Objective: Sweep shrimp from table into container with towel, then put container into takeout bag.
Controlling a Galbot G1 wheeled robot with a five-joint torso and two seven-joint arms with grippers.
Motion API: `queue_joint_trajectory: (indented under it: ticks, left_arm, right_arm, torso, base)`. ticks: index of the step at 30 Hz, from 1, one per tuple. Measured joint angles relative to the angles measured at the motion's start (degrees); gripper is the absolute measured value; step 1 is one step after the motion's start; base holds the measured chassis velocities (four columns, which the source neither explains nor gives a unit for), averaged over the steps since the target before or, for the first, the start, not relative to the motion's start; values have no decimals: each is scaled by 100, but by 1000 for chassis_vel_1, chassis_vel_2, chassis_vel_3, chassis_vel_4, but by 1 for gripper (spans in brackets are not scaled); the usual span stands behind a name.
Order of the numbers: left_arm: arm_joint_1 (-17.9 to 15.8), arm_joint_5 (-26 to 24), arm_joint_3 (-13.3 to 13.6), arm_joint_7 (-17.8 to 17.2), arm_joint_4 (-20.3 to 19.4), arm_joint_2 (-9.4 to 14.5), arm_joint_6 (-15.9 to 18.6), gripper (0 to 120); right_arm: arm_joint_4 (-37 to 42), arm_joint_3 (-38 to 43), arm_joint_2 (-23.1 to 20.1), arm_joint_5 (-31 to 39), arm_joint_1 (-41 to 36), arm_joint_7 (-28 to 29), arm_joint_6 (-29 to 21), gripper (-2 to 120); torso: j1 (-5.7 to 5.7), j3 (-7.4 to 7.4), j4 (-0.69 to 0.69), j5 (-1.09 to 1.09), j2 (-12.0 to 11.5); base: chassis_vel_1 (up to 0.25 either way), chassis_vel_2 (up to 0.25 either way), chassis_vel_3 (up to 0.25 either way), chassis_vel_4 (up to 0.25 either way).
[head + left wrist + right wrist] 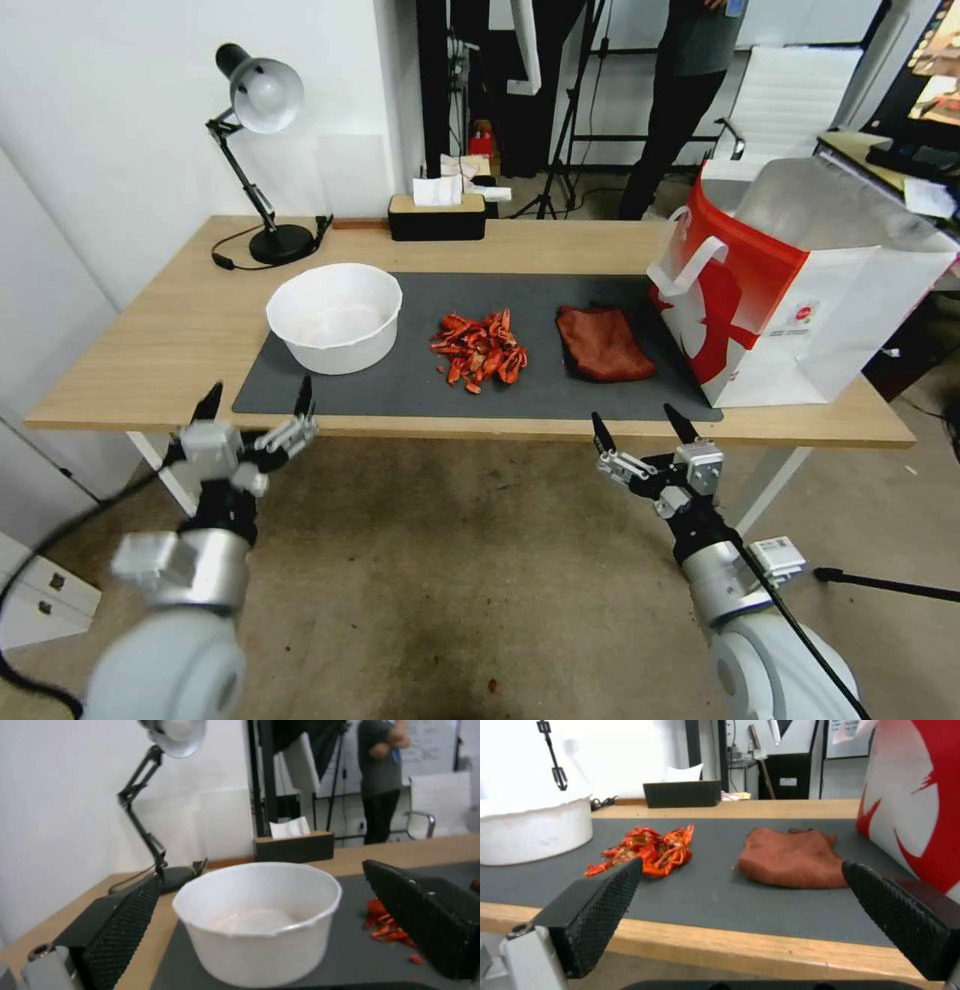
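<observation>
Risk — shrimp (479, 349) scatter past the bowl (334, 317) if the towel (603, 343) sweeps fast; both grippers — left (257, 398), right (640, 424) — hang released, empty.

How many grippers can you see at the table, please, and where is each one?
2. The left gripper hangs open off the table's near edge, facing the container. The right gripper hangs open off that edge, facing the towel.

One tabletop (180, 330), one grey mat (420, 385). One white container (335, 317), one pile of shrimp (479, 350), one towel (602, 343), one takeout bag (800, 290). One desk lamp (258, 150), one tissue box (437, 215). Two hands: left hand (258, 400), right hand (640, 428), both with fingers spread.
</observation>
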Motion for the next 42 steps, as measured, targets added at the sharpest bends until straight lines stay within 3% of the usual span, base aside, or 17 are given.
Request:
queue_joint_trajectory:
  ticks: [2,4,5,8,14,16,18,20,21,23,24,26,28,29,33,38,42]
  left_arm:
    - [-135,-62,33,41,120,162,-1,100]
    - [-729,-442,231,201,584,939,-6,100]
    - [-729,-442,231,201,584,939,-6,100]
    - [-1607,-746,603,550,1183,1890,-116,100]
    - [-2239,-1501,857,1103,1402,2693,400,100]
    - [-3121,-1745,1562,1830,1772,3102,834,100]
    - [-3263,-1737,1670,1958,1844,3146,850,100]
    - [-4215,-1626,2499,2776,2358,3302,836,100]
    - [-4215,-1626,2499,2776,2358,3302,836,100]
    - [-4953,-1392,3200,3415,2830,3280,840,100]
    - [-4953,-1392,3200,3415,2830,3280,840,100]
    - [-5702,-898,3848,4337,3272,3270,804,100]
    - [-5793,-834,3923,4470,3323,3272,785,100]
    - [-6145,-519,4165,5006,3524,3273,684,100]
    - [-6613,18,4491,5604,3782,3217,495,100]
    - [-6974,466,4802,5921,3970,3111,337,100]
    - [-7386,1241,5195,6551,4200,2968,52,100]
  right_arm:
    - [10,14,2,-1,-14,4,2,100]
    - [36,64,16,-5,-56,31,3,100]
    - [36,64,16,-5,-56,31,3,100]
    - [61,108,69,-23,-111,59,25,100]
    - [59,71,11,-26,-82,93,34,100]
    - [40,73,-62,-25,-84,107,34,100]
    - [39,75,-68,-24,-86,109,34,100]
    - [36,82,-88,-23,-112,116,37,100]
    - [36,82,-88,-23,-112,116,37,100]
    - [25,41,-99,-64,-146,143,69,100]
    - [25,41,-99,-64,-146,143,69,100]
    - [17,16,-100,-101,-167,187,99,100]
    - [17,16,-100,-103,-168,191,102,100]
    - [13,18,-94,-107,-187,208,121,100]
    - [11,30,-84,-109,-259,231,174,100]
    - [12,54,-96,-109,-300,255,200,100]
    - [12,80,-103,-109,-301,278,205,100]
  torso:
    - [0,0,-2,0,0]
    - [0,0,-1,2,0]
    - [0,0,-1,2,0]
    - [1,1,-2,2,0]
    - [0,0,5,5,0]
    - [0,0,1,0,0]
    - [0,0,-1,0,0]
    - [1,0,-1,6,0]
    - [1,0,-1,6,0]
    - [1,0,0,0,0]
    - [1,0,0,0,0]
    - [1,0,0,1,0]
    - [1,0,0,1,0]
    - [1,0,0,5,0]
    - [1,0,1,3,0]
    - [1,0,0,3,0]
    - [1,0,0,3,0]
  base:
    - [0,0,0,0]
    - [0,0,0,0]
    - [0,0,0,0]
    - [0,0,0,0]
    - [0,0,0,0]
    - [0,0,0,0]
    - [0,0,0,0]
    - [0,0,0,0]
    - [0,0,0,0]
    - [0,0,0,0]
    - [0,0,0,0]
    - [0,0,0,0]
    - [0,0,0,0]
    - [0,0,0,0]
    - [0,0,0,0]
    - [0,0,0,0]
    - [0,0,0,0]
